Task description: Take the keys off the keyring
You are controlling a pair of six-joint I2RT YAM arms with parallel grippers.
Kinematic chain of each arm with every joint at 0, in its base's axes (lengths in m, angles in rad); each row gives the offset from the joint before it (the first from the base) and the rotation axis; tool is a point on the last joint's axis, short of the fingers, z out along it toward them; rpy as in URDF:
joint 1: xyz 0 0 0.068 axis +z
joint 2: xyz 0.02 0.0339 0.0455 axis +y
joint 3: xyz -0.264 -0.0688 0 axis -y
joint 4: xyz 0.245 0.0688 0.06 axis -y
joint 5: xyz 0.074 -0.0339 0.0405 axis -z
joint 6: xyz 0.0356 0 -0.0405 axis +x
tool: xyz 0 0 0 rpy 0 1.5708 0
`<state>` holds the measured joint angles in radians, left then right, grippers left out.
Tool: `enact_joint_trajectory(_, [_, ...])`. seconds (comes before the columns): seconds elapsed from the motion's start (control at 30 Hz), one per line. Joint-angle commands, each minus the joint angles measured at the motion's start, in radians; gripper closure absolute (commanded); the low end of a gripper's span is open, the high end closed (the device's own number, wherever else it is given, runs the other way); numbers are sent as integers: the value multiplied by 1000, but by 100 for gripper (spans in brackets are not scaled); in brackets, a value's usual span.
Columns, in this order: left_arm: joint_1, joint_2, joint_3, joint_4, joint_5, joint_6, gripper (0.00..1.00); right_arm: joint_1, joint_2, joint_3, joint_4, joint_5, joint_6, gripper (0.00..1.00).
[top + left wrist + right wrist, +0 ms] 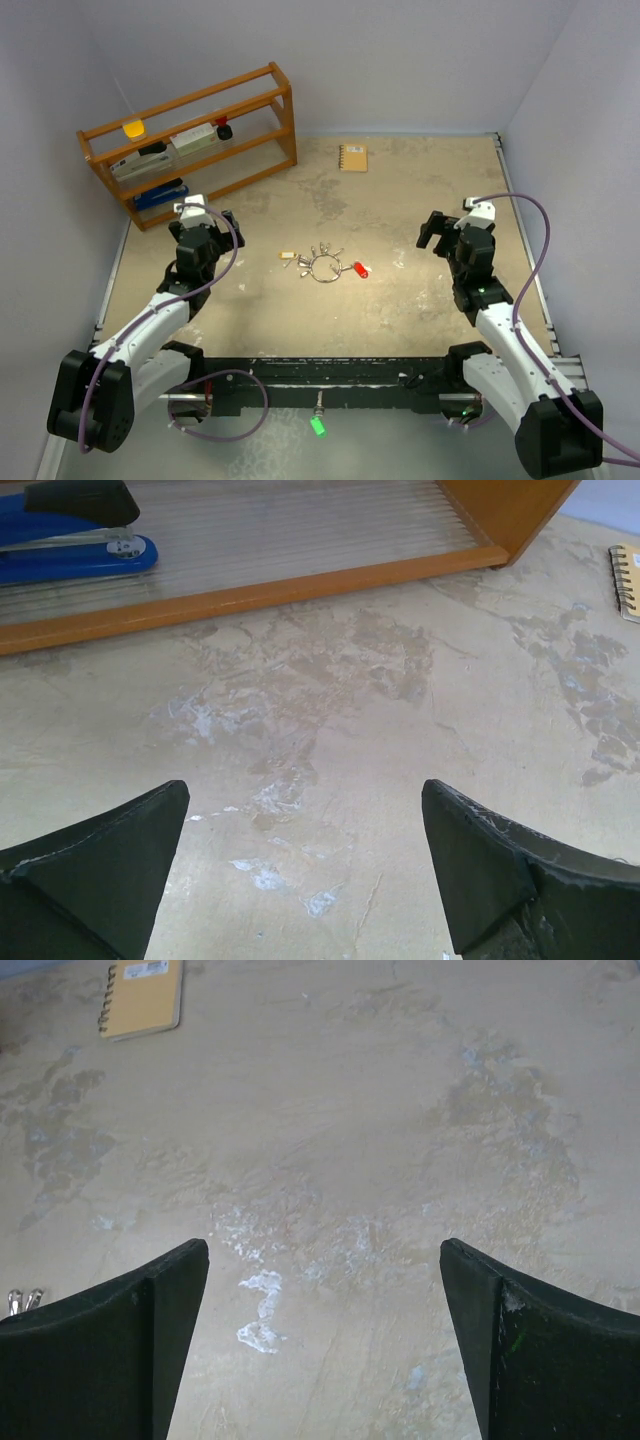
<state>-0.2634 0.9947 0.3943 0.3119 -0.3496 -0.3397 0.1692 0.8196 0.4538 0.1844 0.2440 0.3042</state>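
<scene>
Our left end effector [305, 792] hangs with its fingers spread apart over the bench [330, 710], facing the wooden rack [300, 585] and a blue stapler [75, 558]. Our right end effector [325, 1250] is equally spread, with an orange notebook [143, 997] beyond it. The keyring [325, 268] lies mid-bench between both arms and well apart from each, the keys [318, 255] fanned around it.

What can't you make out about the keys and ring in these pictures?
Top view: the keys are too small to count; how each hangs on the ring is unclear.
Right wrist view: only two silver tips show at the left edge, above a finger of the right gripper; the rest is cut off.
Left wrist view: no keys in frame; the stapler is cut off by the left edge, the notebook by the right edge.
</scene>
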Motion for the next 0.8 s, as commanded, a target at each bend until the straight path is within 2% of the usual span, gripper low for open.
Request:
enact_joint_trajectory(0.0, [-6, -5, 26, 7, 34, -38, 3, -3, 18, 17, 0, -52, 9, 0])
enact_joint_trajectory(0.4, [-6, 51, 58, 29, 117, -74, 1, -2, 6, 20, 22, -134, -2, 0])
enact_joint_trajectory(0.6, [-8, 39, 67, 60, 185, -101, 1, -2, 51, 21, 63, -265, -2, 0])
enact_joint_trajectory(0.7, [-7, 48, 87, 43, 249, -108, 1, -2, 54, -5, 120, -301, 16, 0])
enact_joint_trajectory(0.77, [-10, 53, 88, 55, 328, -100, 1, -2, 69, 10, 95, -349, 11, 0])
